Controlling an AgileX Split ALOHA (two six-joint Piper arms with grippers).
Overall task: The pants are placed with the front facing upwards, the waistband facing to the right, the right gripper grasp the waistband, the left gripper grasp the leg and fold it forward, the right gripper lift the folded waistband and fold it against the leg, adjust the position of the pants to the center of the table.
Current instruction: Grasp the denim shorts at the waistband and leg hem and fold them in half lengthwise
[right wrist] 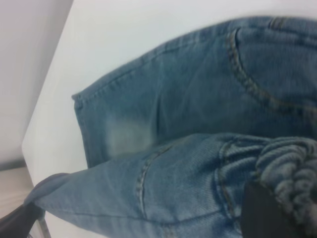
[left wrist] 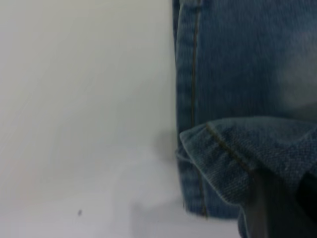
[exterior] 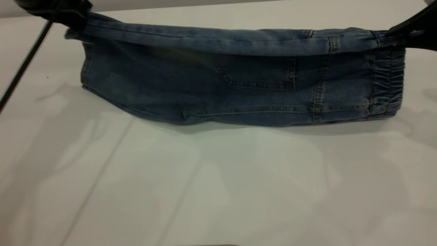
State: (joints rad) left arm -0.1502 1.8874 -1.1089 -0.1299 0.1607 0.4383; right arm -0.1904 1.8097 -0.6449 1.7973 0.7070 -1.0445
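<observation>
here | upper edge of pants lifted off table [exterior: 218,191], back pocket facing camera | left gripper [exterior: 63,15] clamped on leg hem | right gripper [exterior: 408,34] clamped on waistband [exterior: 387,85]

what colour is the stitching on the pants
Tan, on blue denim pants; clearest in the exterior view.

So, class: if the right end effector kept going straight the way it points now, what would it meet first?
The pants themselves: the right end effector is shut on the waistband and points leftward along the lifted fold. Depth is unclear, so treat this as likely.
</observation>
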